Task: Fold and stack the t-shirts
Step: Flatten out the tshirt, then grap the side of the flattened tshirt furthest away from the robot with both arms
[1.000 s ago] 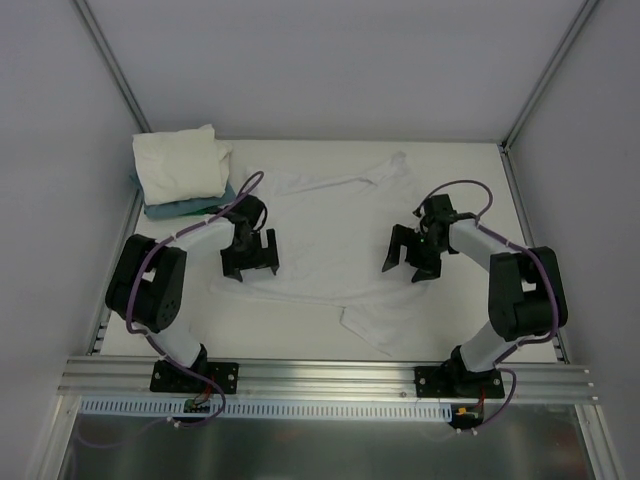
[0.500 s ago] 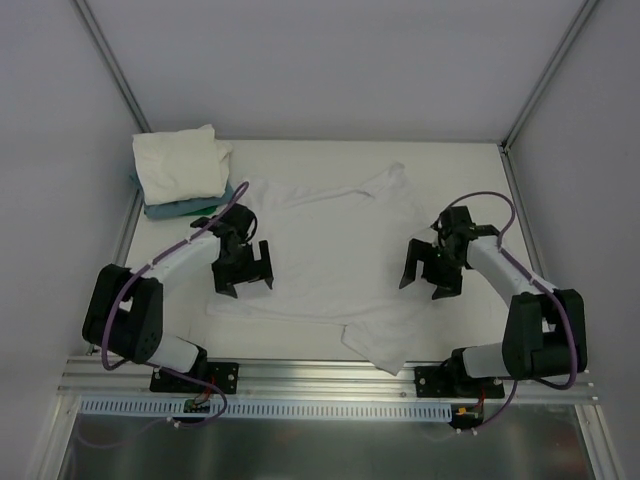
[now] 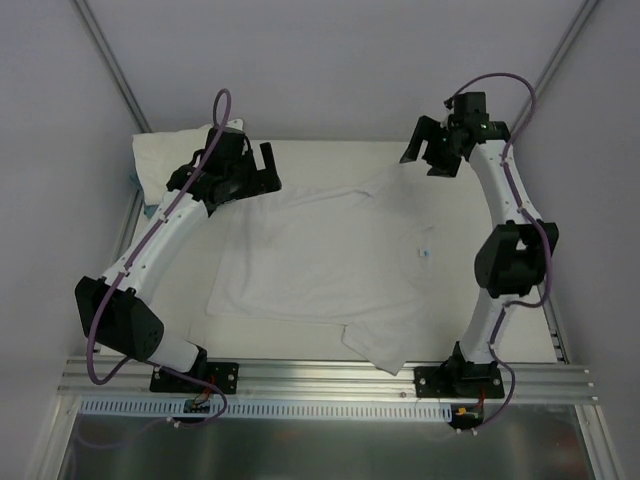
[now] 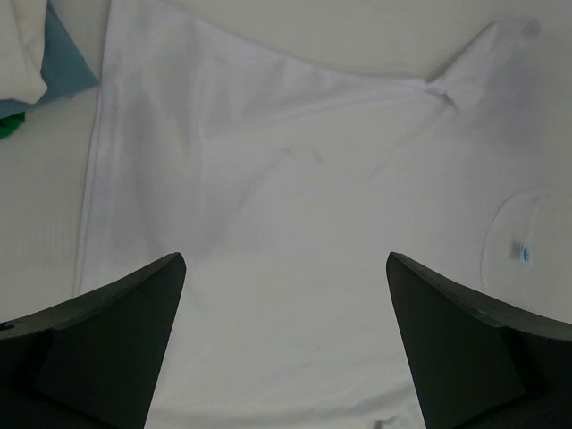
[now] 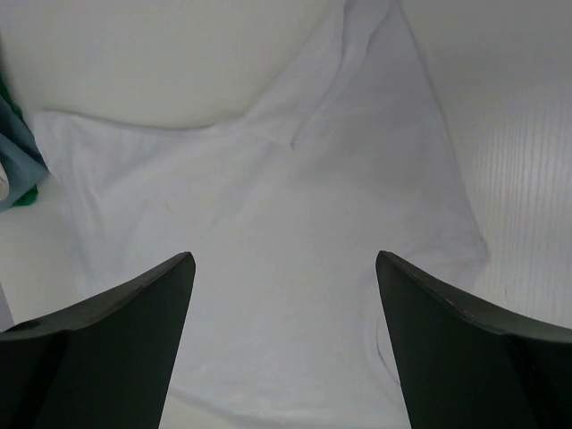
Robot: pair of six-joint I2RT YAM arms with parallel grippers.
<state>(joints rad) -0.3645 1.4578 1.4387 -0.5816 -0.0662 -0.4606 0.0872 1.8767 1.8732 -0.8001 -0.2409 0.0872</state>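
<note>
A white t-shirt [image 3: 330, 260] lies spread open on the table, with its collar label [image 3: 424, 252] to the right and one sleeve folded at the near edge. It fills the left wrist view [image 4: 295, 206] and the right wrist view [image 5: 268, 206]. My left gripper [image 3: 255, 170] is open and empty, raised above the shirt's far left corner. Its fingers [image 4: 107, 340] frame bare cloth. My right gripper [image 3: 430, 155] is open and empty, high over the far right corner. A stack of folded white t-shirts [image 3: 160, 160] sits at the back left, partly hidden by the left arm.
A teal-blue flat item [image 4: 67, 67] lies under the folded stack, with a bit of green [image 4: 7, 125] beside it. Grey walls and metal posts enclose the table [image 3: 520, 300]. An aluminium rail [image 3: 320, 375] runs along the near edge by the arm bases.
Both arms rose from low over the shirt's left and right sides and reached toward the table's far edge. The shirt now lies flatter and more spread out.
</note>
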